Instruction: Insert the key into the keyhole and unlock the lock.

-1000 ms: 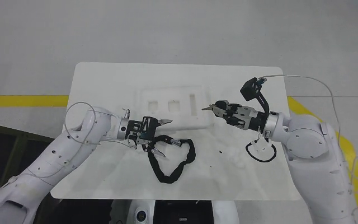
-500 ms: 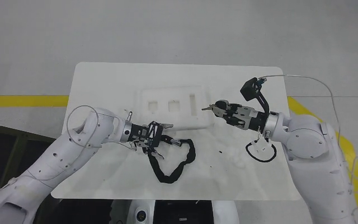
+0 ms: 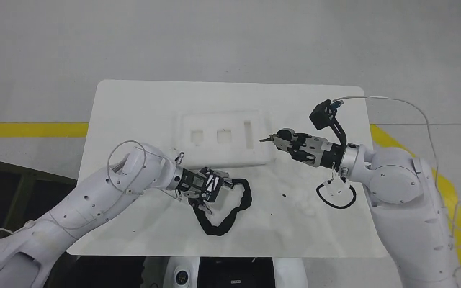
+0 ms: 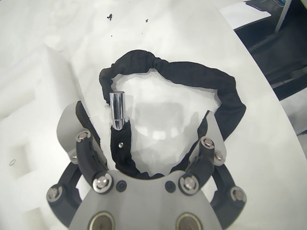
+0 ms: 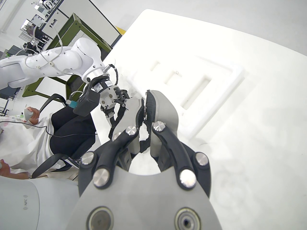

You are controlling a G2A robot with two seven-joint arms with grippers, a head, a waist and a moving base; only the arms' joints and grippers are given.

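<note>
- From above: black chain lock [image 3: 229, 212] curled in a loop near the front edge of the worktop [image 3: 130, 108], about midway along; white foam tray [image 3: 223, 131] in the middle of the worktop, just behind the loop.
- Plain from the left wrist, small from above: chrome cylinder [image 4: 117, 110] poking out of one end of the lock's fabric sleeve, lying flat, free end just beside the sleeve's other end.
- Also from the left wrist: a few dark crumbs [image 4: 110, 16] on the worktop beyond the loop.
- Left gripper [image 4: 144, 111]: spread wide, low over the lock at the end of the loop nearest the tray, holding nothing; one finger just beside the cylinder, the other over the far side of the loop; contact with the sleeve impossible to tell.
- Right gripper [image 3: 279, 139]: held above the worktop next to the tray's short side, well apart from the lock, tip pointing across the tray.
- Pressed together on the key [image 3: 264, 140], a thin metal tip sticking out past the fingertips in the top view.
- From the right wrist: pads [image 5: 146, 106] tight against each other, key too small to make out there.
</note>
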